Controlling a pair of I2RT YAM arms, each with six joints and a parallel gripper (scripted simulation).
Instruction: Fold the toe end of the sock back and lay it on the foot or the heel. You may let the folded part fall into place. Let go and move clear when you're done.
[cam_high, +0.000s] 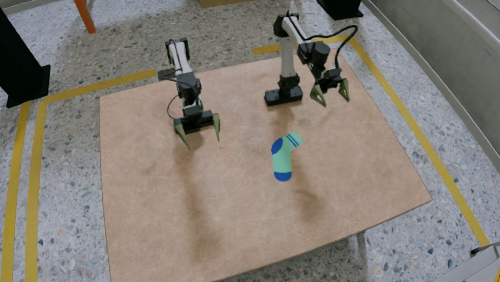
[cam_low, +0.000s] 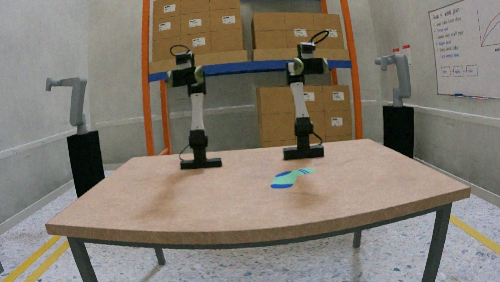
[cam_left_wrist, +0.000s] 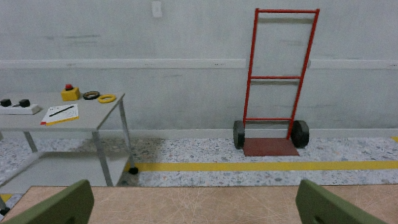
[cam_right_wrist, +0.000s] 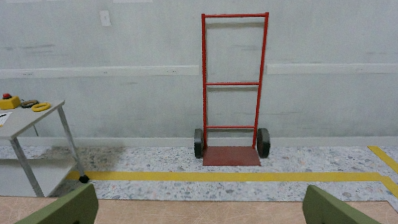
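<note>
A mint green sock (cam_high: 283, 161) (cam_low: 287, 180) lies flat on the table, spread out with a bend at the heel. Its blue toe (cam_high: 282, 176) (cam_low: 281, 186) points to the front edge. The blue heel patch (cam_high: 276, 146) is at the bend, and the striped cuff (cam_high: 295, 139) (cam_low: 306, 171) points back right. My left gripper (cam_high: 336, 103) (cam_low: 312, 66) (cam_left_wrist: 195, 190), on the picture's right in the top and exterior views, is open and empty, raised behind the sock. My right gripper (cam_high: 203, 144) (cam_low: 184, 76) (cam_right_wrist: 199, 195), on the picture's left, is open and empty, raised well away. Neither wrist view shows the sock.
The brown table (cam_high: 150, 215) (cam_low: 165, 210) carries both arm bases along its back side. The left arm's base (cam_high: 283, 95) (cam_low: 303, 151) stands close behind the sock. The right arm's base (cam_low: 200, 163) stands farther off. Shelving with boxes (cam_low: 197, 37) is behind.
</note>
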